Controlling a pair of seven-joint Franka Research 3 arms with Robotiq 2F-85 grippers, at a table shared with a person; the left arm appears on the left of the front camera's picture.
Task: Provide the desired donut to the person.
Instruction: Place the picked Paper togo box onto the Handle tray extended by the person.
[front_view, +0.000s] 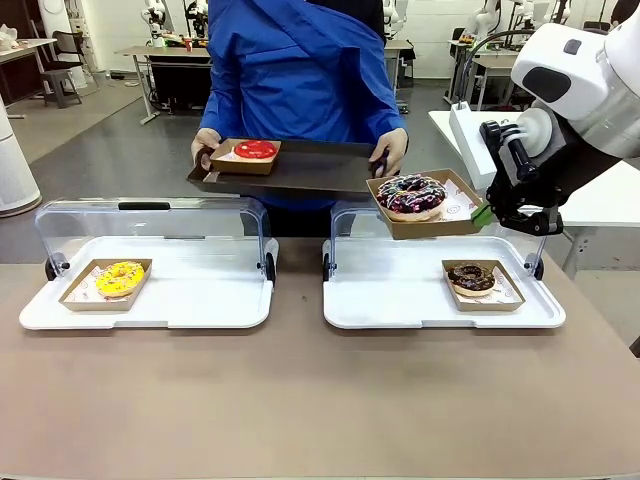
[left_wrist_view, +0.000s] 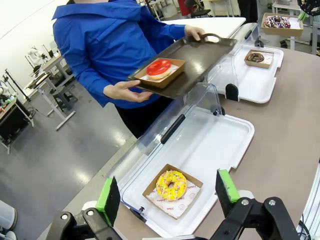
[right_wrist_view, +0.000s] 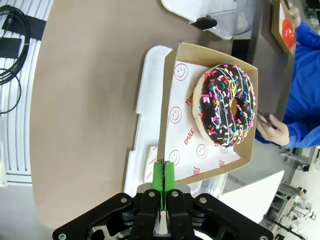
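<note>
Yellow donut (left_wrist_view: 171, 184) waits below spread left jaws; right jaws pinch the box (front_view: 458, 207) of the sprinkle donut (front_view: 411, 195), held up for the person's (front_view: 300, 70) tray (front_view: 320, 165).

Brown table (front_view: 300, 400), white tray left (front_view: 200, 292), white tray right (front_view: 390, 292)

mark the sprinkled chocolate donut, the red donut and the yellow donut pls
sprinkled chocolate donut (right_wrist_view: 215, 107), right wrist view, icing beside the hole
red donut (front_view: 246, 151), front view, icing beside the hole
yellow donut (left_wrist_view: 164, 186), left wrist view, icing beside the hole

White rounded right arm (front_view: 575, 75); black right claw (right_wrist_view: 164, 172), green pads (right_wrist_view: 158, 177).
</note>
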